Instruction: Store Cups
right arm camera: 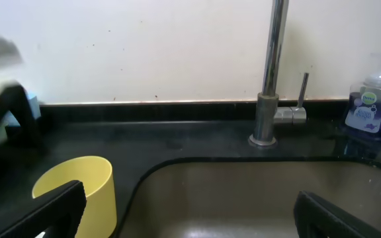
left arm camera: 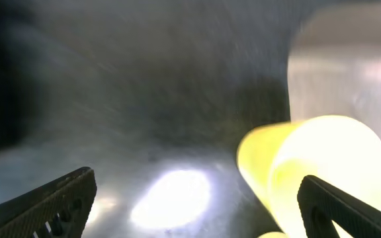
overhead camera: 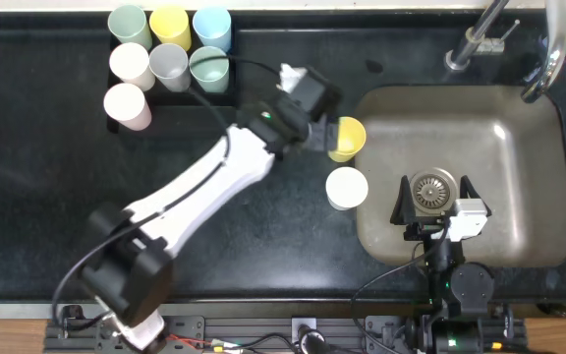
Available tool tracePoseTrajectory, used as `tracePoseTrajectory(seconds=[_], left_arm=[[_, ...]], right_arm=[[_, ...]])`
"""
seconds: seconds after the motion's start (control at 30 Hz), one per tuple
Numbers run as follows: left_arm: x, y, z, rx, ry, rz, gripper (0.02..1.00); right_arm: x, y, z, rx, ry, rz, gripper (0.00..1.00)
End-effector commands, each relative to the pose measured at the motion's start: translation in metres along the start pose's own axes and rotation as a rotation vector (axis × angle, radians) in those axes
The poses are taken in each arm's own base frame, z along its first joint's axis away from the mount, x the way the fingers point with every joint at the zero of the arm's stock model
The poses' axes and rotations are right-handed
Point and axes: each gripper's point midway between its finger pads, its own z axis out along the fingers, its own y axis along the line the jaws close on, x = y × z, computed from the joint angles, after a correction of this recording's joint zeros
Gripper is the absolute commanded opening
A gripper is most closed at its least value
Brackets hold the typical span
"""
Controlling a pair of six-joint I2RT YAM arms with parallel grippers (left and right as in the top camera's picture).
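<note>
- Grasping the yellow cup (overhead camera: 348, 138) appears to be the step in hand. It stands upright on the counter (overhead camera: 47, 147) at the sink's (overhead camera: 519, 128) left rim, near a white cup (overhead camera: 346, 187).
- Left gripper (left arm camera: 197, 182): jaws spread wide, holding nothing. The yellow cup lies close to one finger, not centred.
- Advice: centre the cup between the fingers before closing, squeeze the thin wall lightly, and keep clear of the white cup.
- Likely destination: stored cups (overhead camera: 170, 64) grouped at the counter's back left.
- Right gripper (right arm camera: 190, 195): jaws apart, empty, over the sink.
- Surroundings: dark counter, steel sink, tap (right arm camera: 270, 86), soap bottle (right arm camera: 372, 109), pale wall (right arm camera: 144, 46).
</note>
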Motion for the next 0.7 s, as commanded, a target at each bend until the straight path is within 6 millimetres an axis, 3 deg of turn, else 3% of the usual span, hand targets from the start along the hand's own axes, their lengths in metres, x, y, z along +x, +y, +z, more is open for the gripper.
tracePoseTrajectory(seconds=[0.03,0.33,0.7], left_arm=[[0.006,-0.013,0.004,0.039,0.022,-0.008,0.998],[0.019,-0.016,0.005,0.029,0.056,0.023,1.0],[0.025,-0.019,0.021,0.027,0.073,0.029,1.0]], right_arm=[[0.004,-0.001,0.0,0.0,0.002,-0.003,0.998],[0.004,-0.001,0.0,0.0,0.002,-0.003,0.998],[0.004,-0.001,0.0,0.0,0.002,-0.003,0.998]])
